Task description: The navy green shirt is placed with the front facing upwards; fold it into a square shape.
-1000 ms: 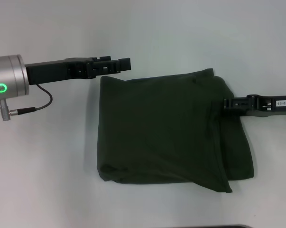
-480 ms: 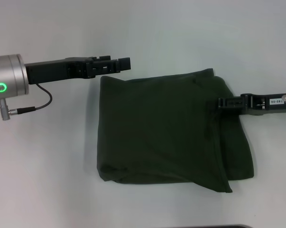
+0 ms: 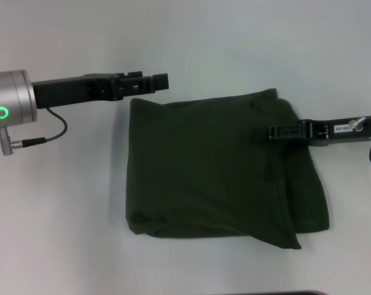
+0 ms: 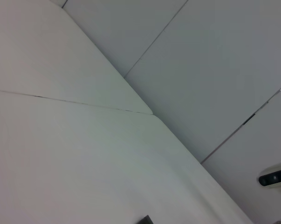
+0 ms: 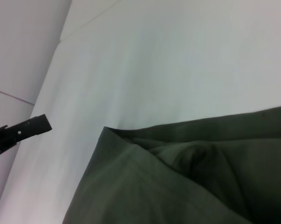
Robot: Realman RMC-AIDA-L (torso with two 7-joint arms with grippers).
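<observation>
The navy green shirt lies folded into a rough rectangle on the white table, plain green side up, with a lower layer sticking out along its right edge. My right gripper reaches in from the right over the shirt's upper right part. My left gripper hangs just beyond the shirt's far left corner, apart from the cloth. The right wrist view shows the shirt's far edge with its folds, and the left gripper's tip farther off. Mostly table and wall appear in the left wrist view.
The white table surrounds the shirt on all sides. A black cable hangs from the left arm's wrist. A dark strip shows at the table's near edge.
My right gripper has moved left, from the shirt's right edge to farther in over the cloth. The shirt and the left arm have not moved.
</observation>
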